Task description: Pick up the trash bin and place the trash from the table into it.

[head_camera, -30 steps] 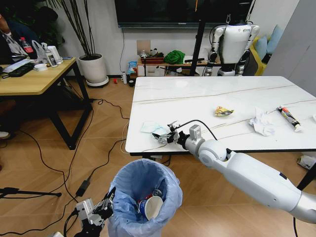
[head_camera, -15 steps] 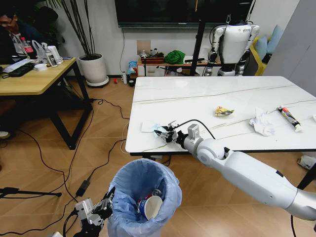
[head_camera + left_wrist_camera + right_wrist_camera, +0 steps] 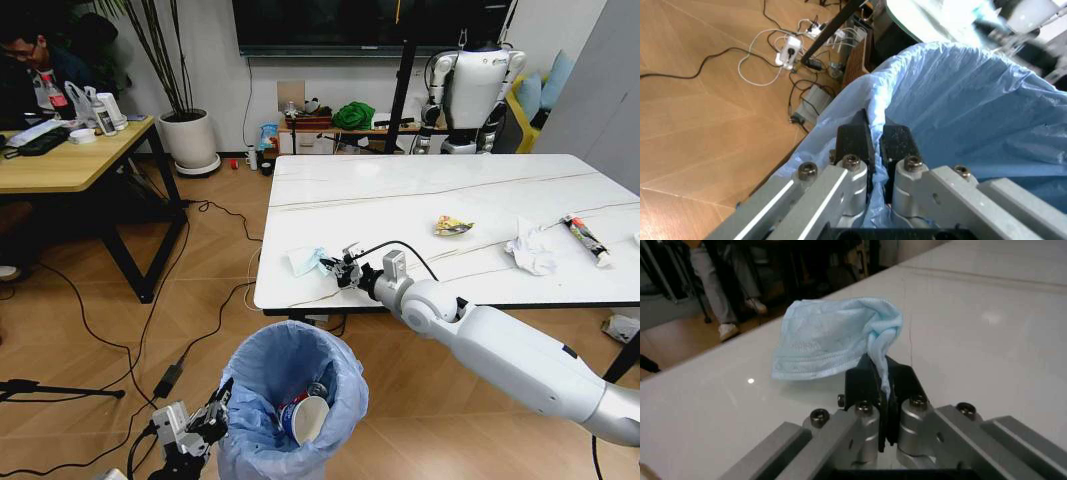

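The trash bin (image 3: 345, 385), lined with a light-blue bag (image 3: 960, 100), hangs below the table's front edge. My left gripper (image 3: 218, 412) (image 3: 875, 140) is shut on its rim. A blue paper cup (image 3: 305, 418) lies inside. On the white table (image 3: 400, 190), near its front left corner, my right gripper (image 3: 338, 270) (image 3: 881, 375) is shut on a light-blue face mask (image 3: 305, 260) (image 3: 827, 335), pinching one bunched edge while the rest droops to the tabletop. Further right lie a yellow wrapper (image 3: 452, 226), a crumpled white tissue (image 3: 530, 247) and a red-black tube (image 3: 585, 240).
A wooden desk (image 3: 70, 160) stands at the left with a person behind it. Cables (image 3: 190, 350) trail over the floor beside the bin. Another white robot (image 3: 475, 90) and a potted plant (image 3: 188, 135) stand by the back wall.
The right gripper has shut on the mask's near edge and drawn it up, so the mask is now bunched and partly raised. The left gripper and bin have not moved.
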Robot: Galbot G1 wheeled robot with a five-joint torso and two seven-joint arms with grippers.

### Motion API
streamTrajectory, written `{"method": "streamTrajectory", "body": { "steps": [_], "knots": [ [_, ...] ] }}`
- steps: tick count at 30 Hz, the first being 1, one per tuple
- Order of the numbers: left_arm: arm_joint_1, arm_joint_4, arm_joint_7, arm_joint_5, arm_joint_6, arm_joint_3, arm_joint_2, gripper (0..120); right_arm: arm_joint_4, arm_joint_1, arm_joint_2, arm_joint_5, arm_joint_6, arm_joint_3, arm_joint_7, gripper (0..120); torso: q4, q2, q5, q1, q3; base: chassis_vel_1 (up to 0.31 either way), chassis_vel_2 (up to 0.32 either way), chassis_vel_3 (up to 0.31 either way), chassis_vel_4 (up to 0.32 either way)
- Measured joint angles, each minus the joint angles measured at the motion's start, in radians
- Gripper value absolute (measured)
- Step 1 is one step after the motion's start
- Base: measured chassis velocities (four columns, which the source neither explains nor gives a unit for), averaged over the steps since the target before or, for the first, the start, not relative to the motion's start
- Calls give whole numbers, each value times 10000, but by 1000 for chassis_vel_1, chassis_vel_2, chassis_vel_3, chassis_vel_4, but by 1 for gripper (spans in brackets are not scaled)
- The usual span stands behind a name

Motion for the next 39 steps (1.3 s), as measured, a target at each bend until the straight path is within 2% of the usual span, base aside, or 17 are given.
{"method": "streamTrajectory", "body": {
  "steps": [3,9,12,13,16,21,30,34,35,38,39],
  "knots": [
    [9,0,-7,12,0,99,93,0,875,-303,-614,133,571,537,-891,0,0,0,-1,0,0,0,0,0,0],
    [61,-14,-18,-14,0,144,202,0,1818,-792,-1370,114,1174,1115,-1858,0,-2,1,0,0,-1,0,0,0,0],
    [45,-70,-58,-62,8,219,305,0,3547,-1966,-2763,-667,2055,1989,-3207,0,-3,1,1,-1,-2,0,0,0,0],
    [45,-70,-58,-62,8,219,305,0,3547,-1966,-2763,-667,2055,1989,-3207,0,-3,1,1,-1,-2,0,0,0,0],
    [69,-108,-59,-9,11,291,207,0,4549,-2767,-3551,-1575,2455,2155,-3812,0,-5,1,-3,-1,-2,0,0,0,0],
    [47,-247,-60,19,-2,221,8,0,4846,-3250,-3906,-2823,2591,1970,-4334,0,1,1,3,-1,-2,0,0,0,0],
    [-35,-295,-103,-101,-1,137,24,0,4956,-3258,-4290,-3465,2613,1992,-4787,2,-2,1,-2,0,-1,0,0,0,0],
    [-85,-263,-103,-101,0,117,34,0,4991,-3182,-4341,-3450,2577,1998,-4780,22,0,1,-2,0,0,0,0,0,0],
    [-85,-263,-103,-101,0,117,34,0,4991,-3182,-4341,-3450,2577,1998,-4780,22,0,1,-2,0,0,0,0,0,0],
    [-84,-265,-103,-107,0,86,35,0,4987,-3207,-4345,-3443,2585,1998,-4767,35,-2,-1,-2,1,0,0,0,0,0],
    [-84,-265,-103,-107,0,86,35,0,4987,-3207,-4345,-3443,2585,1998,-4767,35,-2,-1,-2,1,0,0,0,0,0]
  ]
}}
